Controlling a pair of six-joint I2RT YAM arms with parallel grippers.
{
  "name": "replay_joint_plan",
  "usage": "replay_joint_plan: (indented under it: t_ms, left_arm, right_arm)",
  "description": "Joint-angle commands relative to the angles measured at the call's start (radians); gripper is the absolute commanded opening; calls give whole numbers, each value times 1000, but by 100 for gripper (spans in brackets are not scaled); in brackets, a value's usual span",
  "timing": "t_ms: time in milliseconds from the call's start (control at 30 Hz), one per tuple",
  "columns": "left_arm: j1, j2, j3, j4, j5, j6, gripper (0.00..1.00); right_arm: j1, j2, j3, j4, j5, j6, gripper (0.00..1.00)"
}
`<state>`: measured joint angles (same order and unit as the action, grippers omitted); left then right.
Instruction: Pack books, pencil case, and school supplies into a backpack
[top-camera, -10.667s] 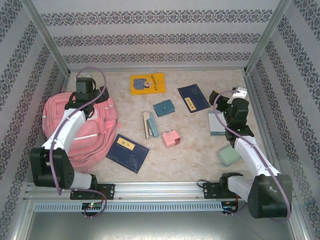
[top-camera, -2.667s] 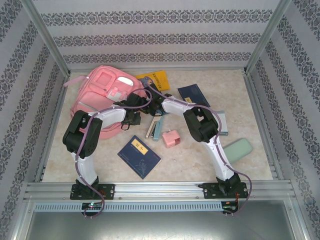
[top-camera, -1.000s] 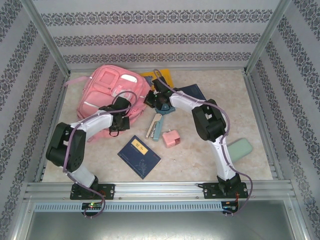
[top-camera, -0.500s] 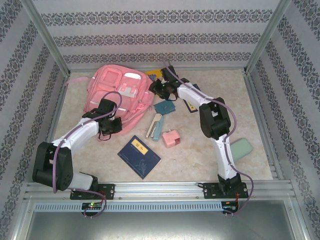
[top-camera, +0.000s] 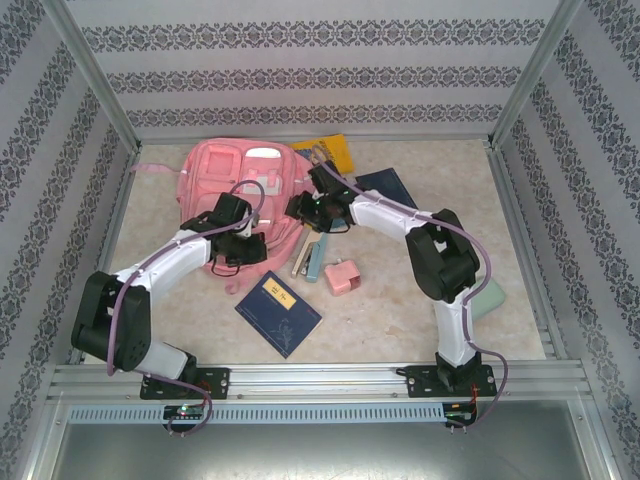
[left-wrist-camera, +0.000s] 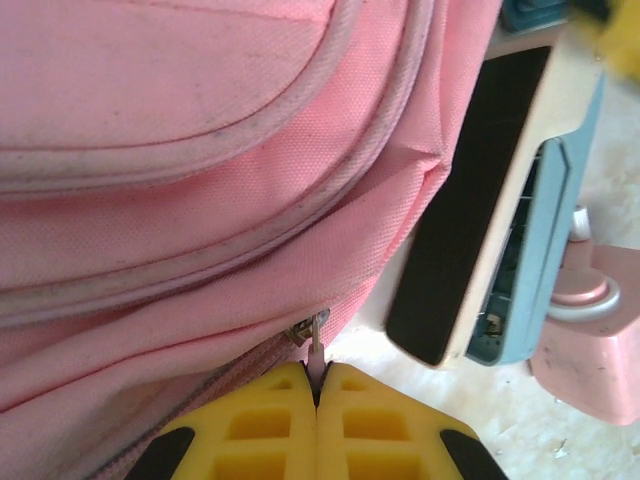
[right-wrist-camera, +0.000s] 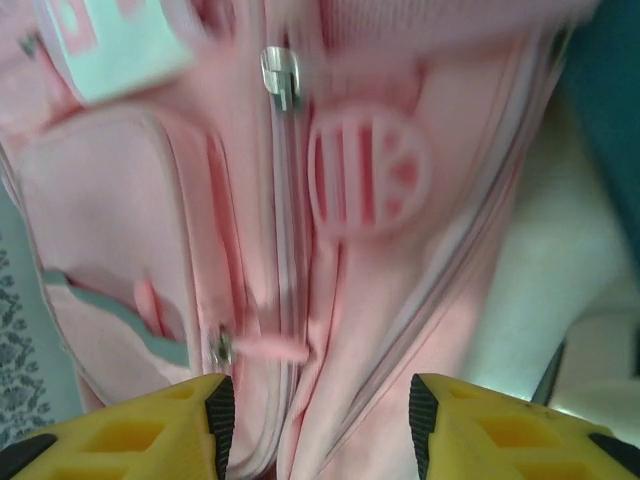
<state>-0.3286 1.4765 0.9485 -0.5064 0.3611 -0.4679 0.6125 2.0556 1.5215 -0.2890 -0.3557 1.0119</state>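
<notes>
The pink backpack (top-camera: 225, 180) lies at the back left, front pockets up. My left gripper (left-wrist-camera: 317, 385) is shut on a zipper pull (left-wrist-camera: 317, 352) at the backpack's lower edge (left-wrist-camera: 200, 200); from above this gripper (top-camera: 243, 240) sits at the bag's near side. My right gripper (right-wrist-camera: 315, 420) hangs open over the backpack's front (right-wrist-camera: 330, 300), with a pink zipper pull (right-wrist-camera: 265, 348) just past its left finger. From above it (top-camera: 303, 207) is at the bag's right side. A yellow book (top-camera: 328, 150) sticks out behind the bag. Navy books lie at the front (top-camera: 280, 312) and under the right arm (top-camera: 388, 183).
The teal-and-beige stapler (top-camera: 312, 255) and the pink block (top-camera: 343, 277) lie just right of the left gripper, and show close up, stapler (left-wrist-camera: 520, 200) and block (left-wrist-camera: 590, 345). The mint pencil case (top-camera: 490, 295) peeks out behind the right arm. Patterned walls enclose the table.
The right gripper has come down from the yellow book's corner to the backpack's right side, and its jaws have partly closed. The left gripper has shifted right along the bag's near edge, now shut.
</notes>
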Motion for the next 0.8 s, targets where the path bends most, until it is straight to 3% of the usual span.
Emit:
replay_joint_plan:
  t_ms: [0,167,333,567,767]
  left_arm:
    - [-25,19,54,52,31,-12,0]
    - [-29,30,69,58,26,-20,0]
    - [-29,40,95,11,7,-6,0]
    - [-19,66,149,-160,-137,59,0]
    - [43,49,155,-267,-252,94,0]
  right_arm:
    - [24,-14,-38,42,-44,80,51]
    - [43,25,-23,39,-76,105,43]
    - [31,46,42,-1,-63,55,2]
    - [-88,17,88,-65,27,-48,0]
    - [-187,73,257,-192,103,-193,0]
